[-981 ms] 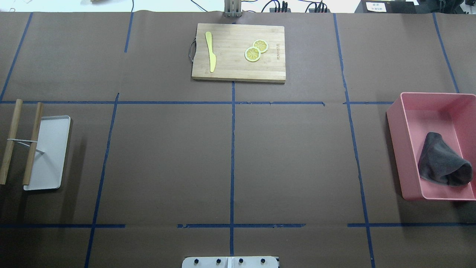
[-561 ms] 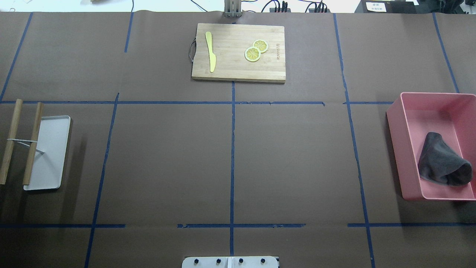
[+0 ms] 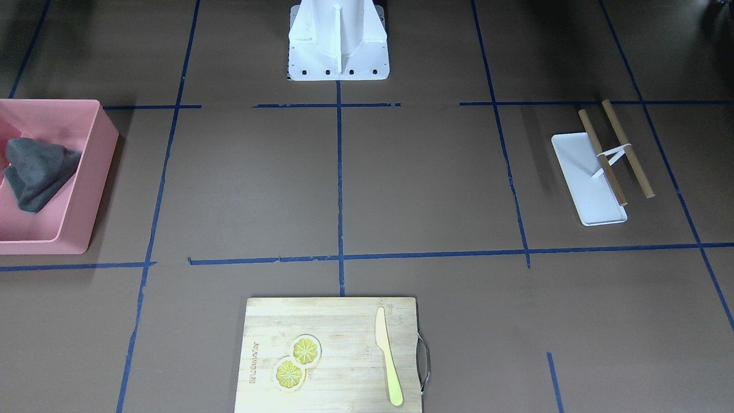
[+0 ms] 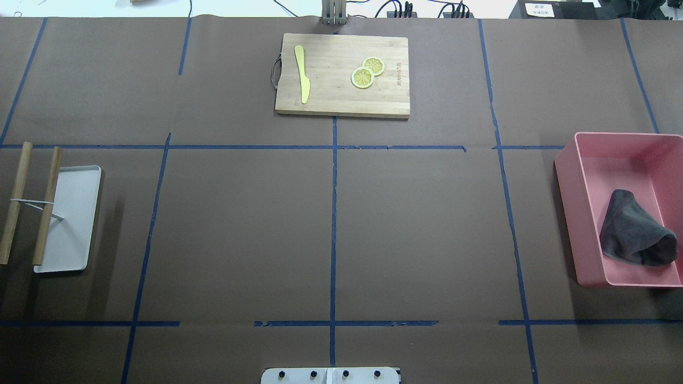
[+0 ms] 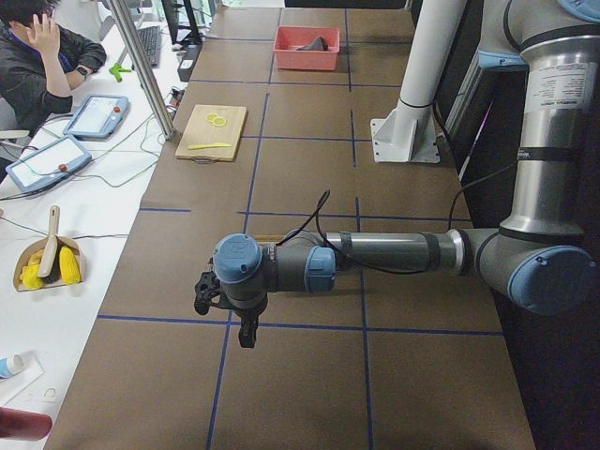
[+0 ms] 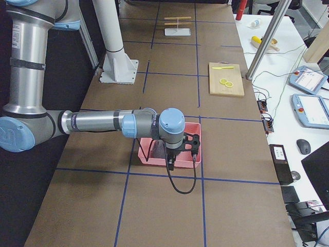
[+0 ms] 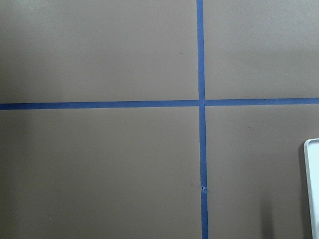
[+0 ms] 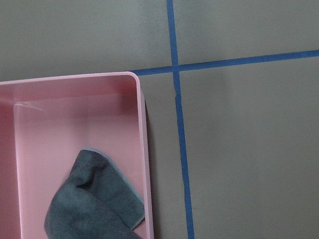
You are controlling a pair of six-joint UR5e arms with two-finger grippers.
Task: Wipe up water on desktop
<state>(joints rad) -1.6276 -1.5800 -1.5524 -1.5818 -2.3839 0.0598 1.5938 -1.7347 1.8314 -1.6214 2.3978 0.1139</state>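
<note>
The desktop is a wide brown top with a grid of blue tape lines; I see no water on it in any view. A grey cloth lies crumpled in a pink bin at the right edge, and also shows in the right wrist view. My right gripper hangs above the bin's near edge and shows only in the exterior right view, and is open. My left gripper hovers over bare desktop, shows only in the exterior left view, and is open.
A bamboo cutting board with a yellow knife and two lemon slices sits at the far middle. A white tray with two wooden rods sits at the left edge. The robot base stands at the near middle.
</note>
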